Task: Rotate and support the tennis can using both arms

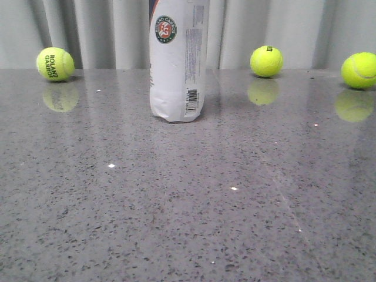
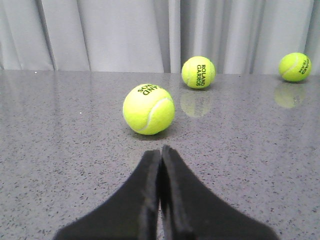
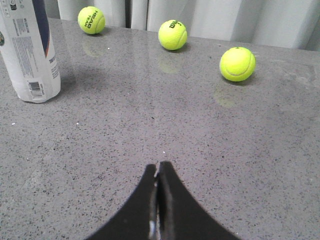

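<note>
Tall white-labelled plastic tennis can [image 1: 178, 61] stands upright near the counter's [image 1: 188, 205] far edge. Judged light, smooth, slippery; grip mid-body. Left end effector [image 2: 160, 152] and right end effector [image 3: 158, 167] both closed, empty.

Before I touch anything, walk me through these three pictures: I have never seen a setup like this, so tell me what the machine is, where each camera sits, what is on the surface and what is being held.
This is a two-armed robot at a grey speckled table. One picture looks forward over the table; neither arm shows in it. The other two come from cameras on the wrists, so the black wedge at the bottom of each is that arm's grasping part: the left end effector and the right end effector. Both are shut and hold nothing.

The tennis can stands upright on its base; its top runs out of the picture. Loose tennis balls lie around it: three in the front view, including one marked Roland Garros, and one close ahead of the left end effector. Nothing touches the can.
</note>
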You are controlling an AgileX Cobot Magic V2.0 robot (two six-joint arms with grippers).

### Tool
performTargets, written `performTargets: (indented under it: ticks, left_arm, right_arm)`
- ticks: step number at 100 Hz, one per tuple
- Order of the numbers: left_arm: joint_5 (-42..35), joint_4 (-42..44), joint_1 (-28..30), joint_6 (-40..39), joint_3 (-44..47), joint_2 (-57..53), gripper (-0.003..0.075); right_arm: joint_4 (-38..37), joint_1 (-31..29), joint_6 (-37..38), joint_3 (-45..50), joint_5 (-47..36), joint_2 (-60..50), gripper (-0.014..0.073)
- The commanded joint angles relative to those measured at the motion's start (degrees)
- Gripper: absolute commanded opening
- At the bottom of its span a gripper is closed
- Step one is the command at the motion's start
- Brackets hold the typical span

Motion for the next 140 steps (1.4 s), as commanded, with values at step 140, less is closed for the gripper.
performTargets:
  ticks: [140]
  left_arm:
    - [-4.2,-0.5,-0.4,-0.7,2.6,-1.9,-0.0020]
  right_arm:
    - [2.3,-14.5,0.9,30.2,-44.8,-11.0,-0.0068]
